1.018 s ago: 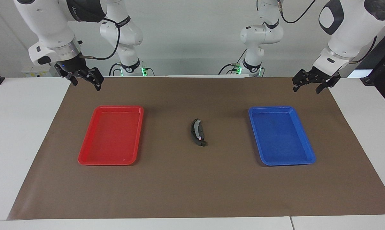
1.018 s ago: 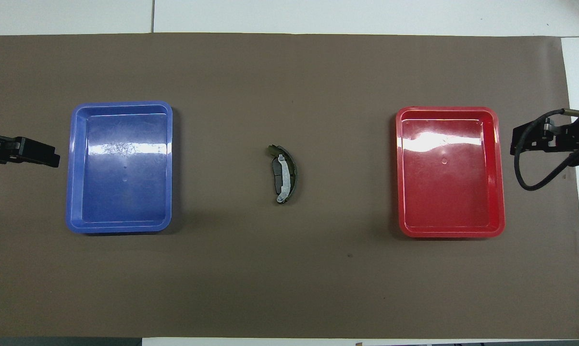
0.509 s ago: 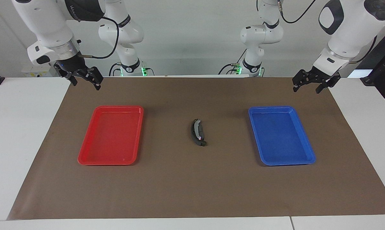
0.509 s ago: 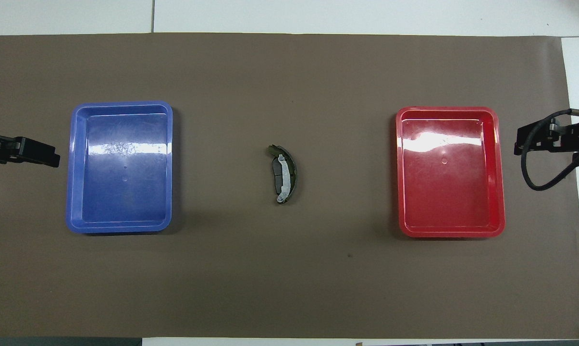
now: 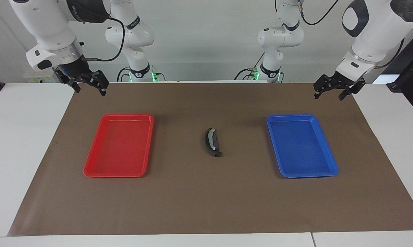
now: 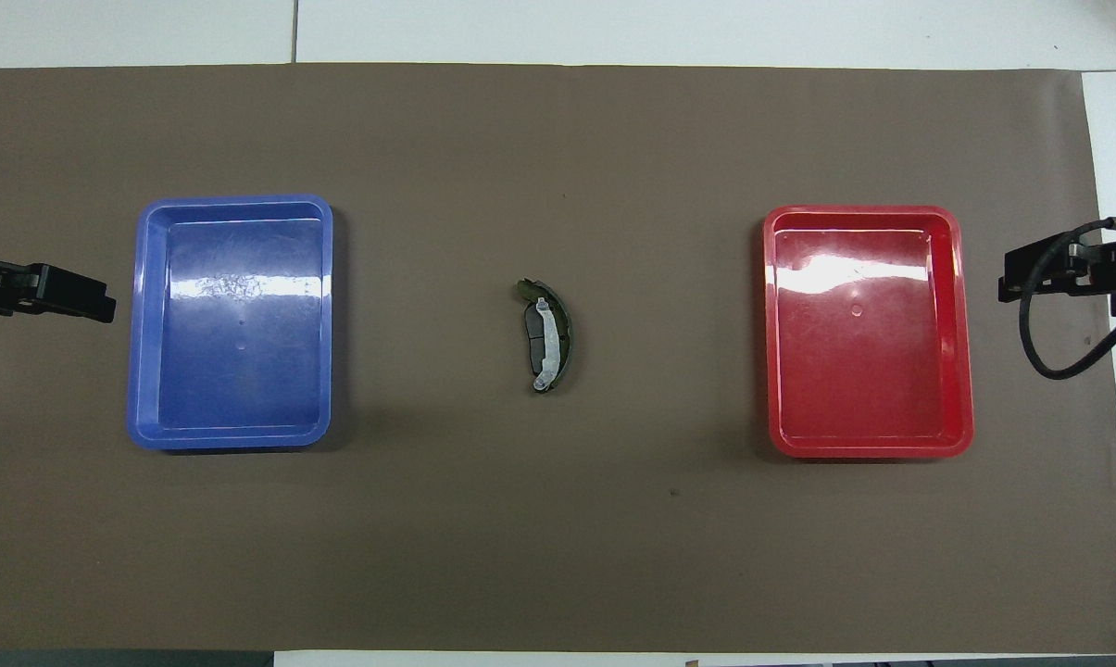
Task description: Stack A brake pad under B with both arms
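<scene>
Stack: B (image 5: 211, 142) is seen lying on the A brake pad (image 6: 532, 334) at mid-table (image 5: 206, 206), long axis toward the robots.
Fingers: left gripper (image 5: 329, 90) and right gripper (image 5: 88, 84) are held spread, empty, over the mat's two ends, about equally distant.

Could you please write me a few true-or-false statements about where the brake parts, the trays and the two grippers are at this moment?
1. B lies on the brown mat between the two trays. True.
2. The A brake pad sits in the blue tray. False: it lies under B at the middle of the mat, and both trays hold nothing.
3. The right gripper holds B. False: it holds nothing and hangs off the red tray, over the mat's edge at the right arm's end.
4. The left gripper is clear of the blue tray, up over the mat at the left arm's end. True.
5. The red tray is toward the right arm's end of the table. True.
</scene>
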You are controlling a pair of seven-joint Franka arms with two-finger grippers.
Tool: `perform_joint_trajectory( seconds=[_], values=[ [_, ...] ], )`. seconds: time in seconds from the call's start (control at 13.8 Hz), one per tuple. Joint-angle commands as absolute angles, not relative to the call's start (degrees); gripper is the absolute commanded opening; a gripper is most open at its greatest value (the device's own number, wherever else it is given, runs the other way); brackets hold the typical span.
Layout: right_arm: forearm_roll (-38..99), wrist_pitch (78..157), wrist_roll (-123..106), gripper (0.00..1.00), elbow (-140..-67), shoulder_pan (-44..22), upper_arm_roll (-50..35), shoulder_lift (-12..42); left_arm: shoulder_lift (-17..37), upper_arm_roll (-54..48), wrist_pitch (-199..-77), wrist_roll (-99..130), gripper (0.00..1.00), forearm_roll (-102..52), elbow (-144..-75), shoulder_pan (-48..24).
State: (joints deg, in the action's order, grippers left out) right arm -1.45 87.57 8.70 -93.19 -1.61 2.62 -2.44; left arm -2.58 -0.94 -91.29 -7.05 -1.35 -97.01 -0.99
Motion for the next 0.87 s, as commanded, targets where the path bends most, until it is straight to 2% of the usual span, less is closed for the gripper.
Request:
perform_joint_trajectory(
  seconds=[0.0,0.36,0.51,0.8],
  values=[
    [-0.7,86.6,7.4,1.0,-92.8,-2.1,3.5,-2.5,-4.0,-1.1,-91.8,-6.7,1.0,-1.1,-98.3,-0.6],
    [-0.4,84.5,6.9,1.0,-90.4,-2.5,3.3,-2.2,-4.0,-1.1,-91.8,-6.8,1.0,-1.1,-98.3,-0.6],
    [-0.5,81.4,6.9,1.0,-87.8,-2.4,3.3,-1.2,-4.0,-1.1,-91.7,-6.7,1.0,-1.1,-98.3,-0.6],
    [-1.1,81.7,6.1,1.0,-87.6,-1.9,3.7,-0.9,-4.0,-1.1,-91.7,-6.7,1.0,-1.1,-98.3,-0.6]
  ],
)
